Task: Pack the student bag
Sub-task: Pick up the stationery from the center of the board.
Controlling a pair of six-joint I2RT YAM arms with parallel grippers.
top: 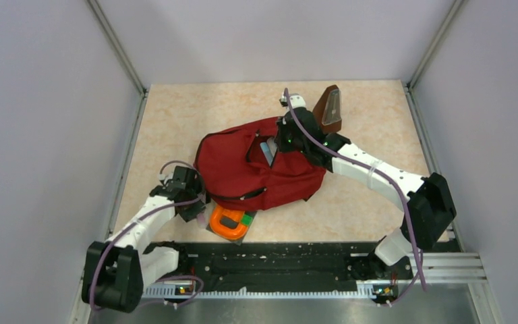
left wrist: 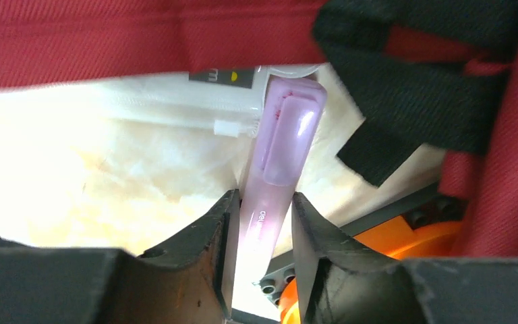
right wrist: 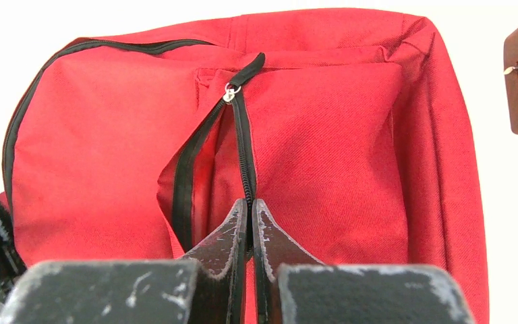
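pink pen [left wrist: 284, 145] in left claw [left wrist: 263, 202], partly seen overhead

We look down from behind the arms; both wrist cameras sit close against the shared student bag [top: 243, 169].

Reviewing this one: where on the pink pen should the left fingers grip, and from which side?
Take the pink pen on its plain barrel below the cap, fingers straddling the two long sides, approaching from the uncapped end. The barrel is straight and narrow; the cap is wider with a raised clip, and it points toward the student bag.
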